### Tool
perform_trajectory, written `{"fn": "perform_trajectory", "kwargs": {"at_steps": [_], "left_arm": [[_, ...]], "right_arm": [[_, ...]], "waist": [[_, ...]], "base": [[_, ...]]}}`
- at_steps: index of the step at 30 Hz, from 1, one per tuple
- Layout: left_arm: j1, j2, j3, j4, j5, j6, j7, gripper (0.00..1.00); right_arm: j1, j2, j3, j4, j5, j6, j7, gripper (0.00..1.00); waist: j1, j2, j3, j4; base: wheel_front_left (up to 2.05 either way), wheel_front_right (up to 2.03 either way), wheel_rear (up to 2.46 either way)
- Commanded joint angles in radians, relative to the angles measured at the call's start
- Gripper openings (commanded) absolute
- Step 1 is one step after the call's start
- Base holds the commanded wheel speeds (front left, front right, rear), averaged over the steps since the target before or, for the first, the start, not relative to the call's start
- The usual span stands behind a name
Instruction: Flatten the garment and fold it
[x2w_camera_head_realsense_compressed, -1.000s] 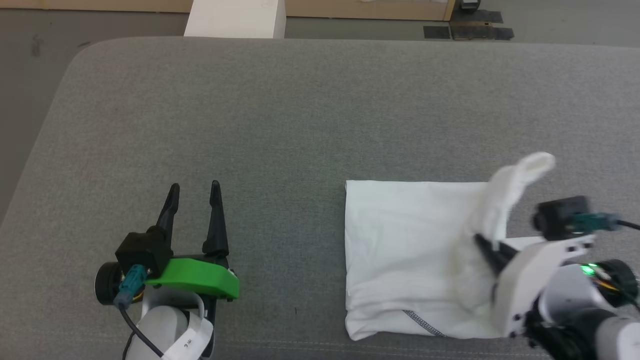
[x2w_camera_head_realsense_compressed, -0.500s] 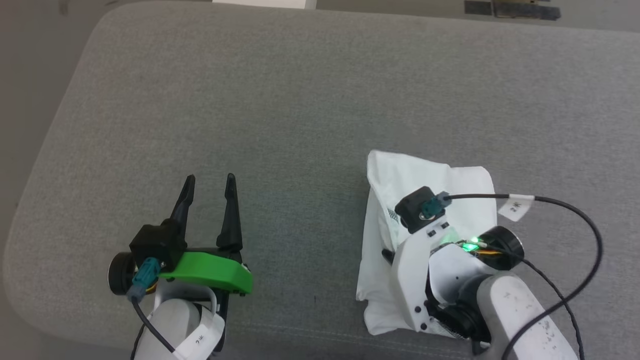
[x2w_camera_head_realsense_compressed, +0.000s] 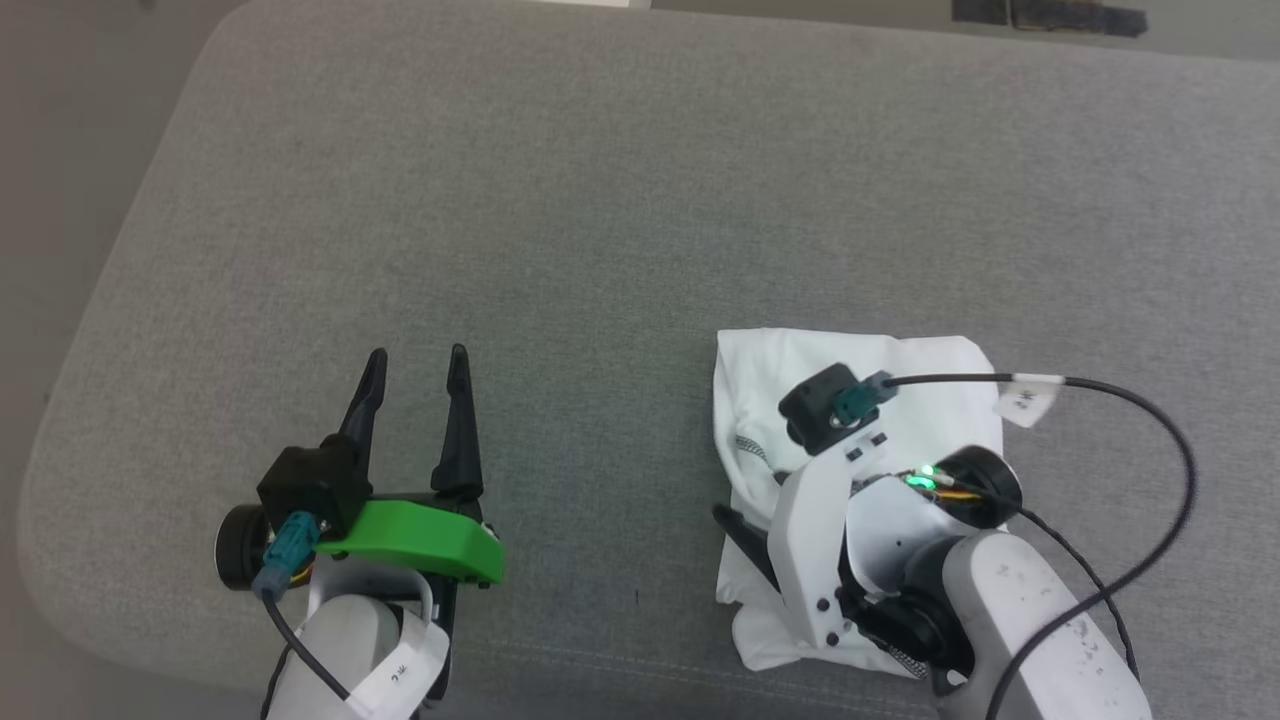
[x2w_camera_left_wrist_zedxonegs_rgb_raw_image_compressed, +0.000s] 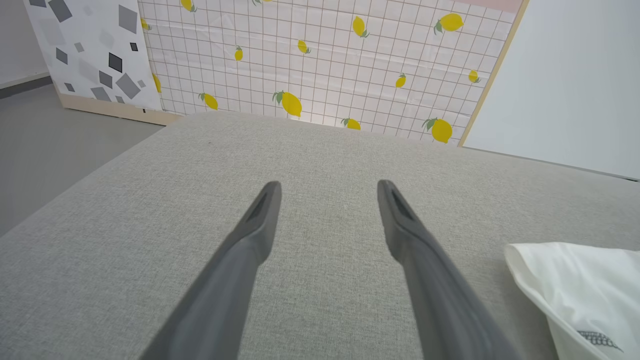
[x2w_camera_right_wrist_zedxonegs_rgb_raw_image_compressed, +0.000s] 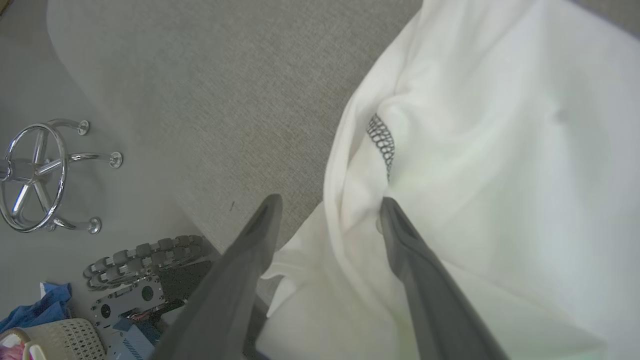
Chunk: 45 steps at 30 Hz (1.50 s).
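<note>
**Hovering open over the folded shirt**

Held well above the garment (x2w_camera_right_wrist_zedxonegs_rgb_raw_image_compressed: 500, 150), the right gripper (x2w_camera_right_wrist_zedxonegs_rgb_raw_image_compressed: 327, 202) has its fingers spread wide and nothing pinched. White cloth lies under and between them. One finger (x2w_camera_right_wrist_zedxonegs_rgb_raw_image_compressed: 400, 235) hovers above a raised crease, and the other hangs just off the bundle's edge over the grey cushion (x2w_camera_head_realsense_compressed: 600, 200). Likely reason: the jaws stand apart so the folded layer can rest on the stack.

The garment (x2w_camera_head_realsense_compressed: 760, 380) is a compact, rumpled packet directly beneath this wrist. A bit of dark zigzag stitching (x2w_camera_right_wrist_zedxonegs_rgb_raw_image_compressed: 382, 140) shows just ahead of the fingertips. That edge looks puffy, so the fold probably needs smoothing.

The left gripper (x2w_camera_head_realsense_compressed: 418, 353) is also wide open and empty, fingers pointing forward over bare cushion. The garment (x2w_camera_left_wrist_zedxonegs_rgb_raw_image_compressed: 575, 280) is well off to its right. It seems parked aside to keep clear of the cloth.
</note>
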Motion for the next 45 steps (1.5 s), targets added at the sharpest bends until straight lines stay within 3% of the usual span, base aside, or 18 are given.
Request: {"fn": "perform_trajectory", "kwargs": {"at_steps": [1, 5, 10, 15, 18, 22, 26, 33, 38, 45], "left_arm": [[0.004, -0.003, 0.005, 0.003, 0.001, -0.002, -0.005, 1.0], [0.017, -0.003, 0.017, 0.003, 0.006, -0.011, -0.005, 1.0], [0.032, -0.003, 0.023, 0.001, 0.009, -0.018, -0.005, 1.0], [0.037, -0.003, 0.029, -0.001, 0.013, -0.021, -0.005, 1.0], [0.037, -0.003, 0.033, -0.003, 0.016, -0.022, -0.005, 1.0], [0.035, -0.003, 0.039, -0.004, 0.019, -0.026, -0.005, 1.0], [0.03, -0.003, 0.038, -0.006, 0.021, -0.026, -0.005, 1.0], [0.026, -0.003, 0.036, -0.007, 0.02, -0.024, -0.005, 1.0], [0.022, -0.003, 0.03, -0.007, 0.016, -0.018, -0.005, 1.0], [0.016, -0.003, 0.023, -0.003, 0.01, -0.013, -0.005, 1.0]], "right_arm": [[0.007, -0.002, 0.005, -0.043, 0.022, -0.001, -0.036, 1.0], [0.035, -0.019, -0.014, -0.198, 0.071, -0.001, -0.189, 1.0], [0.105, -0.018, -0.161, -0.315, 0.084, -0.001, -0.405, 1.0], [0.183, -0.003, -0.359, -0.307, 0.127, -0.001, -0.525, 1.0], [0.216, -0.001, -0.459, -0.235, 0.278, -0.001, -0.541, 1.0], [0.227, -0.001, -0.534, -0.086, 0.505, -0.001, -0.495, 1.0], [0.206, -0.001, -0.567, 0.039, 0.634, -0.001, -0.404, 1.0], [0.152, 0.0, -0.605, 0.178, 0.665, -0.001, -0.219, 1.0], [0.107, 0.0, -0.602, 0.24, 0.623, -0.001, -0.09, 1.0], [0.071, 0.0, -0.534, 0.293, 0.623, -0.001, -0.028, 1.0]], "waist": [[-0.0001, 0.0, -0.023, -0.02], [-0.0001, 0.0, -0.052, -0.048], [-0.0001, 0.0, -0.082, -0.088], [-0.0001, 0.0, -0.092, -0.121], [-0.0001, 0.0, -0.092, -0.133], [-0.0001, 0.0, -0.085, -0.14], [-0.0001, 0.0, -0.075, -0.135], [-0.0001, 0.0, -0.057, -0.115], [-0.0001, 0.0, -0.045, -0.098], [-0.0001, 0.0, -0.039, -0.076]], "base": [[0.0, 0.0, 0.0], [0.0, 0.0, 0.0], [0.0, 0.0, 0.0], [0.0, 0.0, 0.0], [0.0, 0.0, 0.0], [0.0, 0.0, 0.0], [0.0, 0.0, 0.0], [0.0, 0.0, 0.0], [0.0, 0.0, 0.0], [0.0, 0.0, 0.0]]}}
